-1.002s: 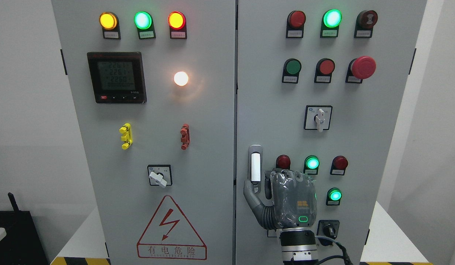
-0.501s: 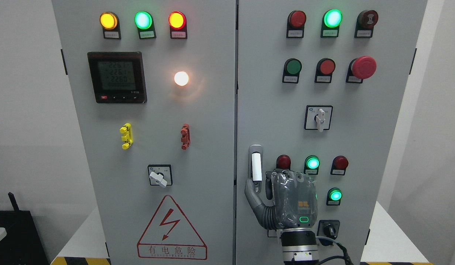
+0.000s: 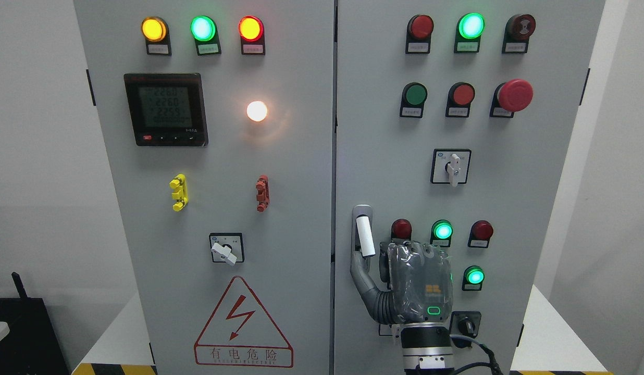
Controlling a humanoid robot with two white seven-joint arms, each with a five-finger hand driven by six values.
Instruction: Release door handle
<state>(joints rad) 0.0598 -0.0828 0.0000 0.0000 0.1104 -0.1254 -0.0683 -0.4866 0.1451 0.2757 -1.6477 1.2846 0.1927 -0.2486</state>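
The white door handle (image 3: 364, 235) sits in its grey recess at the left edge of the right cabinet door (image 3: 384, 156). It is tilted, with its lower end swung to the right. My right hand (image 3: 372, 259) comes up from the bottom edge with its back toward the camera. Its thumb (image 3: 359, 270) presses against the handle's lower end from the left. The other fingers curl round behind the hand and are mostly hidden. The left hand does not show.
Around the hand are red and green lamps (image 3: 442, 230), a lit green button (image 3: 474, 275) and a black selector switch (image 3: 465, 324). A white rotary switch (image 3: 451, 166) is above. The left door carries a meter (image 3: 165, 109), lamps and a warning triangle (image 3: 242, 325).
The handle has tipped from upright to slanted, its lower end swinging right. My right hand has shifted slightly right and down, with the thumb following the handle.
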